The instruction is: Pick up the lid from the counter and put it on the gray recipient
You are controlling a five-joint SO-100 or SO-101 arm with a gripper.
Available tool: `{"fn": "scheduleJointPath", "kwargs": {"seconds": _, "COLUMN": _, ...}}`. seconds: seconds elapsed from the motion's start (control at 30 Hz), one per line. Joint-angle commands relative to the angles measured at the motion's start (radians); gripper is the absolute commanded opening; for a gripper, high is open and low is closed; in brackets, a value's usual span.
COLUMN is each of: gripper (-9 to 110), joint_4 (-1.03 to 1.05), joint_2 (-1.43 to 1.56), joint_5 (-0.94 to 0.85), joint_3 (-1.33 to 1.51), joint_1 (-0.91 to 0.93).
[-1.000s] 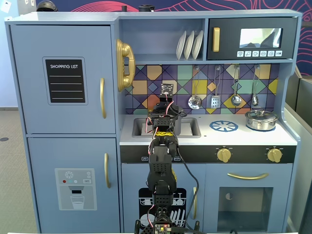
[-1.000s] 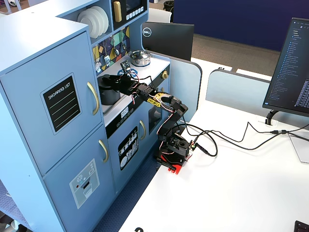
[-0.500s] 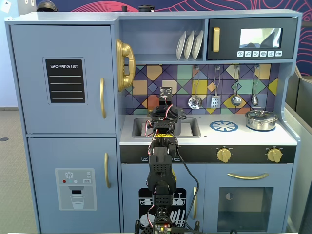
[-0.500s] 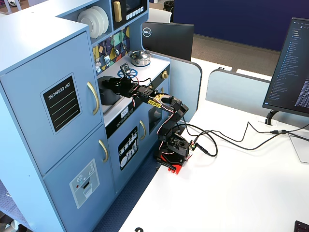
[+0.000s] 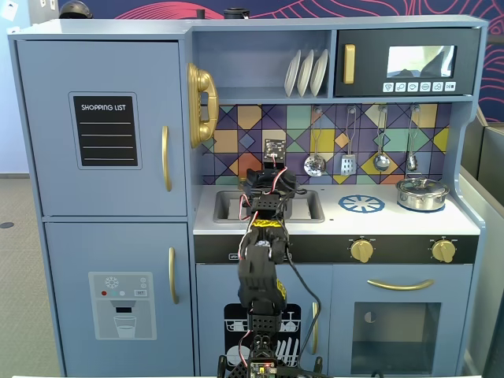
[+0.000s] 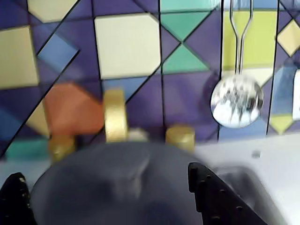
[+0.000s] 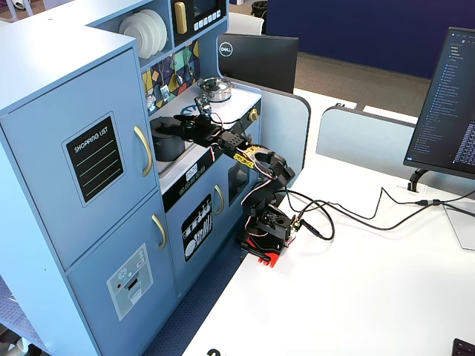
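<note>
The dark gray lid (image 6: pixel 117 183) with its small central knob fills the lower wrist view, blurred, in front of the gold faucet. My gripper (image 6: pixel 105 171) is open. Its black fingers (image 6: pixel 215 197) stand wide apart on either side of the lid, and neither touches the knob. In a fixed view my gripper (image 7: pixel 187 122) reaches over the sink, right at the top of the gray recipient (image 7: pixel 165 141), which stands in the sink. The lid seems to lie on it. In the front fixed view my gripper (image 5: pixel 268 183) and arm hide the pot.
The sink (image 5: pixel 311 206) is set in the counter. A blue-and-white burner print (image 5: pixel 361 204) and a shiny steel pot (image 5: pixel 422 193) are to its right. A gold faucet (image 6: pixel 115 115) and a hanging skimmer (image 6: pixel 236 101) are close behind the lid.
</note>
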Motion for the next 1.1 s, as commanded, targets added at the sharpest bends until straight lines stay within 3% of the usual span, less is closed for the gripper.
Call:
{"fn": "scheduleJointPath", "kwargs": {"seconds": 0.0, "gripper": 31, "joint_4": 0.287, "joint_2": 0.310, "joint_5": 0.043, "joint_3": 0.008, "joint_1": -0.049}}
{"fn": "scheduleJointPath", "kwargs": {"seconds": 0.13, "gripper": 14, "joint_4": 0.759, "joint_2": 0.612, "joint_5": 0.091, "joint_3": 0.055, "joint_1": -0.120}}
{"fn": "scheduleJointPath", "kwargs": {"seconds": 0.27, "gripper": 0, "joint_4": 0.950, "joint_2": 0.801, "joint_5": 0.080, "joint_3": 0.195, "joint_1": -0.135}}
{"fn": "scheduleJointPath", "kwargs": {"seconds": 0.37, "gripper": 0, "joint_4": 1.025, "joint_2": 0.879, "joint_5": 0.104, "joint_3": 0.313, "joint_1": -0.123}}
{"fn": "scheduleJointPath", "kwargs": {"seconds": 0.57, "gripper": 0, "joint_4": 1.046, "joint_2": 0.879, "joint_5": 0.172, "joint_3": 0.541, "joint_1": -0.155}}
{"fn": "scheduleJointPath", "kwargs": {"seconds": 0.83, "gripper": 0, "joint_4": 0.653, "joint_2": 0.879, "joint_5": 0.279, "joint_3": 0.927, "joint_1": -0.172}}
{"fn": "scheduleJointPath", "kwargs": {"seconds": 0.93, "gripper": 0, "joint_4": 0.713, "joint_2": 0.848, "joint_5": 0.341, "joint_3": 0.927, "joint_1": -0.193}}
{"fn": "scheduleJointPath", "kwargs": {"seconds": 1.07, "gripper": 0, "joint_4": 0.965, "joint_2": 0.877, "joint_5": 0.186, "joint_3": 0.927, "joint_1": -0.201}}
